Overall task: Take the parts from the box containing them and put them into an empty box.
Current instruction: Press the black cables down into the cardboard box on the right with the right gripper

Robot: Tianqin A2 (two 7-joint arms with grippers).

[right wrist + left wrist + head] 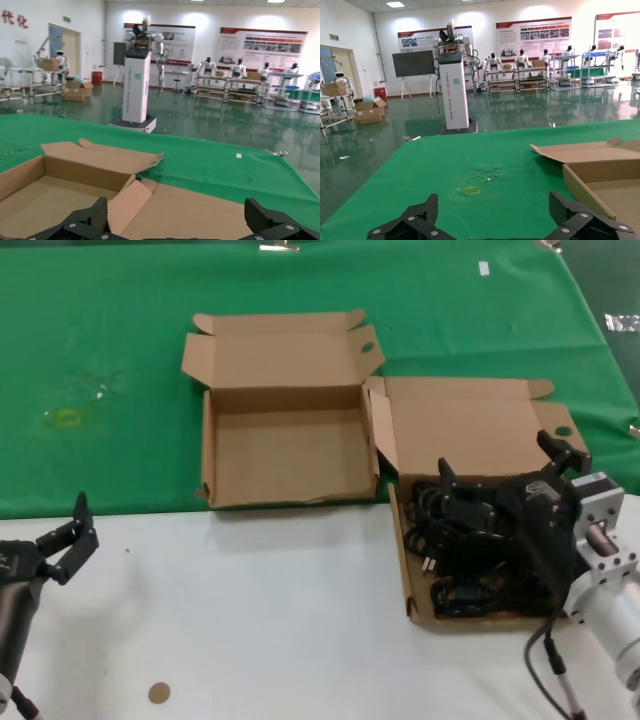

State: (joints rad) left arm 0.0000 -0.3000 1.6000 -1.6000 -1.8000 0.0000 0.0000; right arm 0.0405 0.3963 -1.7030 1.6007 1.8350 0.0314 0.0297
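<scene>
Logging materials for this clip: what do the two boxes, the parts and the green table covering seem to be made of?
Both the empty box and the box containing them look like matte brown cardboard, with folded flaps and raw edges. The parts appear to be black plastic- or rubber-sheathed cables, slightly glossy, with a plug showing. The green covering looks like matte cloth or felt; which one is unclear.

Your right gripper (500,472) sits low over the box containing them (455,430), its fingers (447,478) spread wide just above the tangle of black cable parts (460,560) that fills the tray. Beyond those fingers and to their left, you see an empty box (285,430) lying open on the green cloth (100,360). Your left gripper (68,540) hangs well apart over the white bench (270,620), fingers open.
</scene>
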